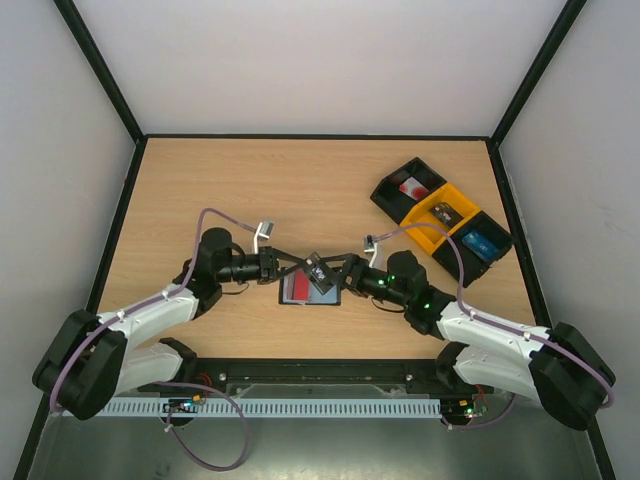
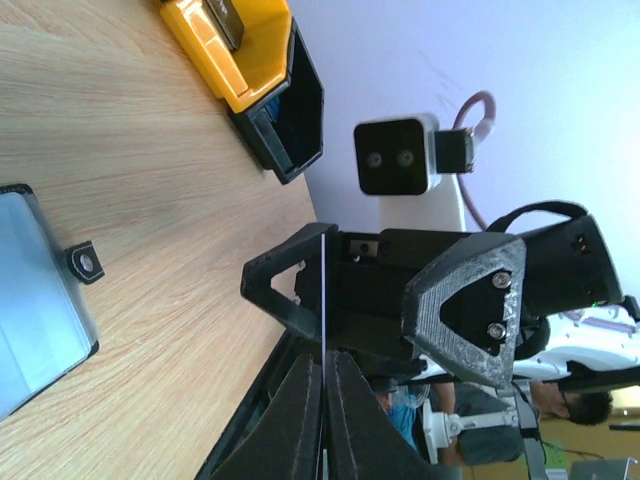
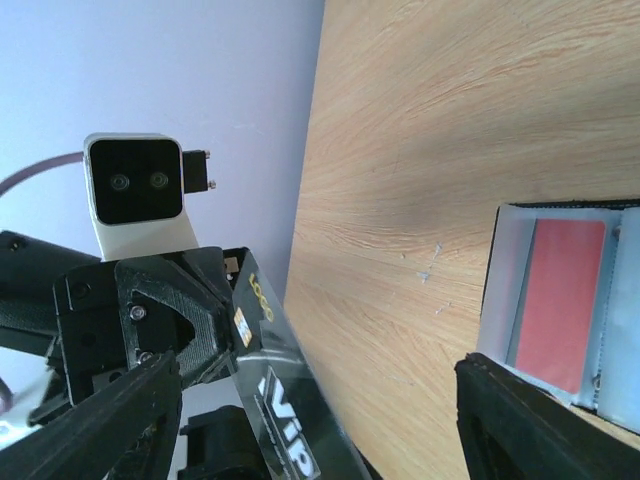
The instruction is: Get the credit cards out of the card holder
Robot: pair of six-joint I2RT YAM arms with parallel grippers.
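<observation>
- Wooden table, white walls all round; bare wood wide open beyond both grippers.
- Clenched: left gripper, gripping credit card edge-on, off the wood.
- Released: right gripper, jaws wide, held card just ahead.
- Flat open just under both grippers: card holder, red card inside sleeve.
- Well beyond right gripper, by table's right edge: bins.

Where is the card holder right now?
Top view: the card holder lies open on the table, front centre, just below where the left gripper and right gripper meet.
</observation>
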